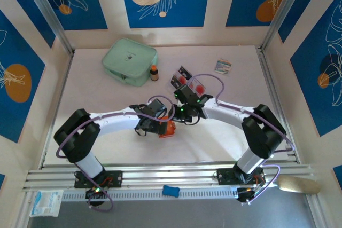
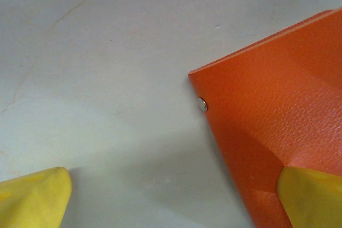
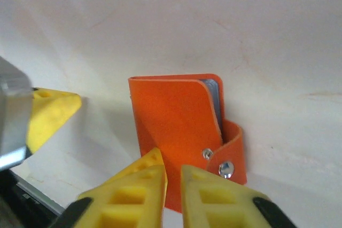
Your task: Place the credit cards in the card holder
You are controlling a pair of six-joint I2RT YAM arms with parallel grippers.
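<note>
pale off-white surface (image 1: 91,86), walled in by cream panels with blue floral prints. near its middle, between the two arms, lies the small squarish orange-red card holder (image 1: 169,128), flat on the surface. the right wrist view shows it (image 3: 171,116) up close. it is folded over but unsnapped, with its mouth toward the top right. a thin grey edge (image 3: 212,90) peeps out there; whether it is a card or the lining, i cannot tell. a flap with silver snap studs (image 3: 226,168) hangs loose at the lower right.

the right hand (image 3: 173,185) is just short of the holder and points at it. its yellow fingers (image 3: 144,185) are almost together, with a narrow slit between them and nothing visibly held. the left hand (image 2: 173,190) is spread wide. one yellow finger (image 2: 312,196) lies over a corner of the holder (image 2: 278,116), touching or hovering i cannot tell, and the other (image 2: 35,198) is over bare surface.

the loose credit cards (image 1: 188,82), thin black and pale rectangles with red round marks, overlap in a cluster just beyond the right hand (image 1: 184,111), on the side away from the holder. the right arm is clearly nearer them, but it is reaching for the holder. the left hand (image 1: 151,125) seems placed to steady the holder.

the top view gives the cards and the layout, though the arms cover most of the holder. the wrist views give its mouth, snaps and corner. farther back are a mint-green zip pouch (image 1: 130,61), a small brown bottle (image 1: 154,72) and a multicoloured packet (image 1: 223,66).
</note>
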